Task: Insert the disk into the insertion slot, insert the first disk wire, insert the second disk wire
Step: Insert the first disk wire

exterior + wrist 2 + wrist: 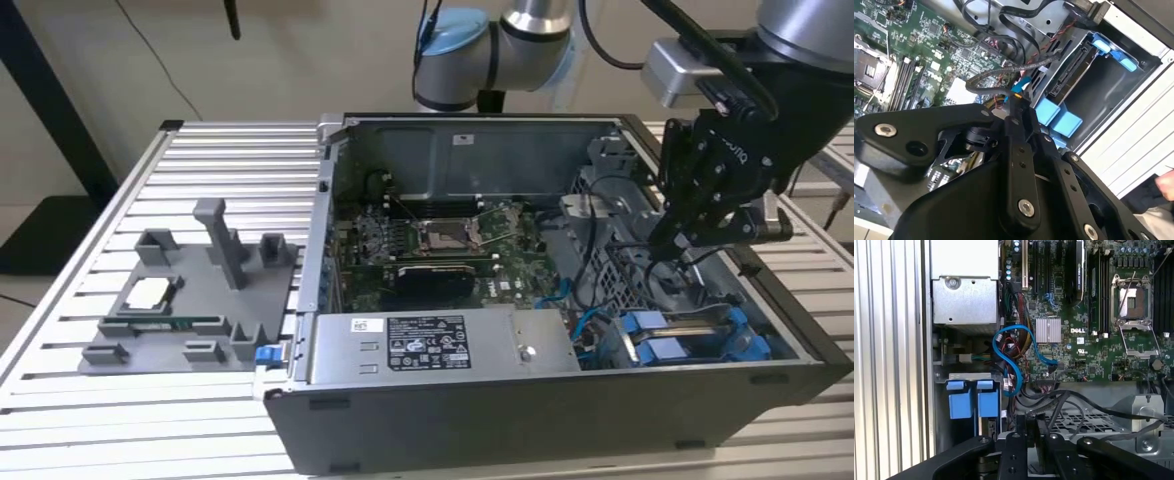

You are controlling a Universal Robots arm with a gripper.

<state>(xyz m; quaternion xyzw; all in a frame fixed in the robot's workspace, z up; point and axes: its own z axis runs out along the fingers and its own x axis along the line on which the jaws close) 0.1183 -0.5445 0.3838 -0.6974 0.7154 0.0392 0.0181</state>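
I see the gripper (663,245) low inside the case (534,425), jaws pinched on the end of a dark wire (999,71). The disk (694,338) sits in the insertion slot (961,376), at the exterior view's lower right, near the gripper.

disk (674,345) in insertion slot (1114,90) | motherboard (441,240) behind power-supply box (427,345)

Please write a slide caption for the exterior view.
Gripper inside the open computer case, near the installed blue-framed disk.
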